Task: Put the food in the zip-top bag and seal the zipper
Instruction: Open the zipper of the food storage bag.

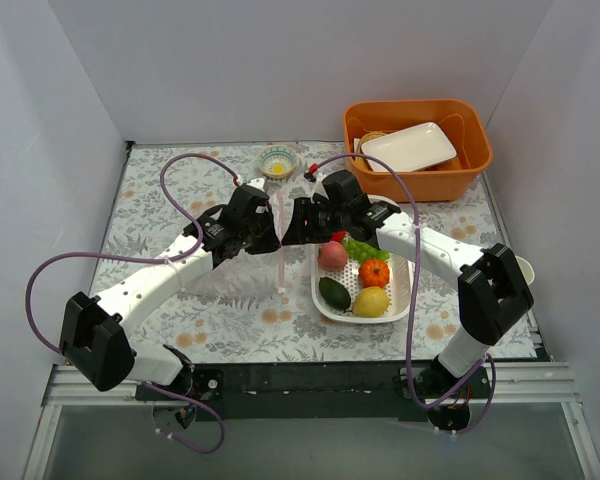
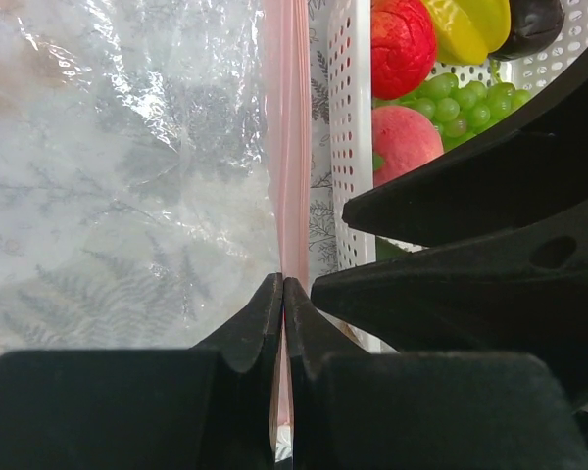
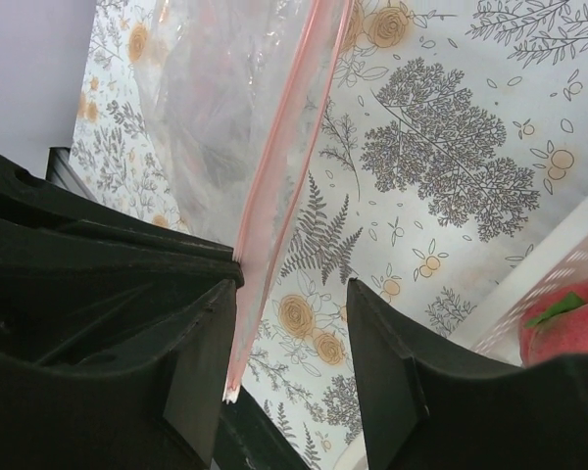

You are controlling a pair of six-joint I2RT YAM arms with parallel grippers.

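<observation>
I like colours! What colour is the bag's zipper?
Pink-red. The zipper shows best in the right wrist view.

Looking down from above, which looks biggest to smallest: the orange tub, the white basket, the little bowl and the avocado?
1. Orange tub and white basket: about alike, and the basket is partly covered, so unranked.
2. Little bowl.
3. Avocado.

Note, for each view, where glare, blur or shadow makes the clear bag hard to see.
Top external: even light, soft shadows; the zip-top bag almost vanishes against the floral table. Left wrist: white glare streaks its crinkles; the shut left gripper looms dark and soft-edged. Right wrist: the zipper reads sharply, the film beside it hazy with reflections.
</observation>
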